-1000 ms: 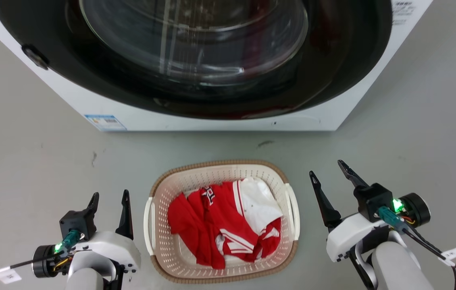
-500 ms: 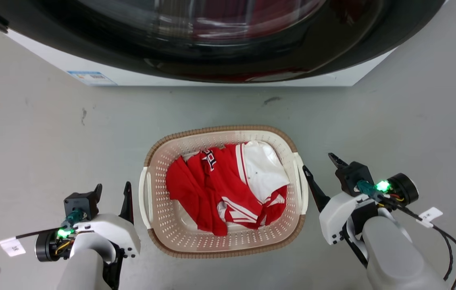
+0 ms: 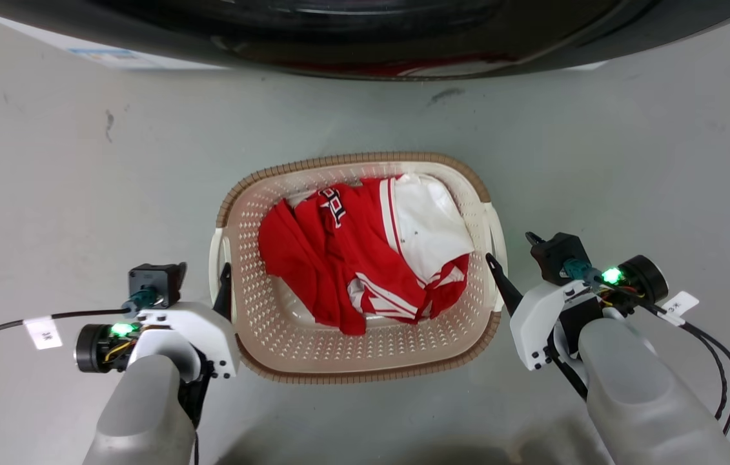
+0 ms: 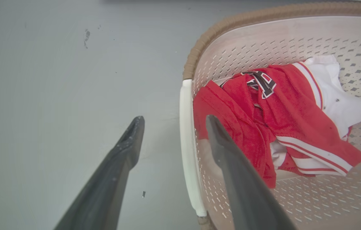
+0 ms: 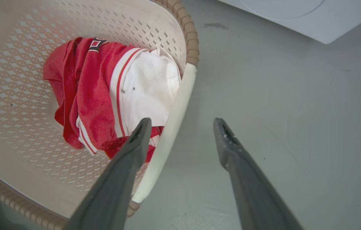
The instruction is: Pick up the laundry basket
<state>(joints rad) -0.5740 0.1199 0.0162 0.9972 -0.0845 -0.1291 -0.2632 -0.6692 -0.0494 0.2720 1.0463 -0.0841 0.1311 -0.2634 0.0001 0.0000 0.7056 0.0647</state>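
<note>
Cream plastic laundry basket (image 3: 313, 349) on the floor (image 3: 48, 161), left claw (image 4: 174, 117) wide open straddling the left handle (image 4: 188, 143), right claw (image 5: 183, 119) same deal on the right handle (image 5: 183, 95).

- You get the washing machine (image 3: 365, 32) cut off by the head view's top edge, and its front label (image 3: 116, 57) is too small to read.
- Much of the laundry basket's (image 3: 313, 361) floor is hidden under the red and white garment (image 3: 339, 258).
- In the wrist views, the picture's edge cuts off the basket's far side.
- In the head view, the left gripper's (image 3: 204, 268) outer finger is mostly hidden behind a black block (image 3: 153, 281).
- The print on the cable tags (image 3: 42, 331) is too small for you to read.
</note>
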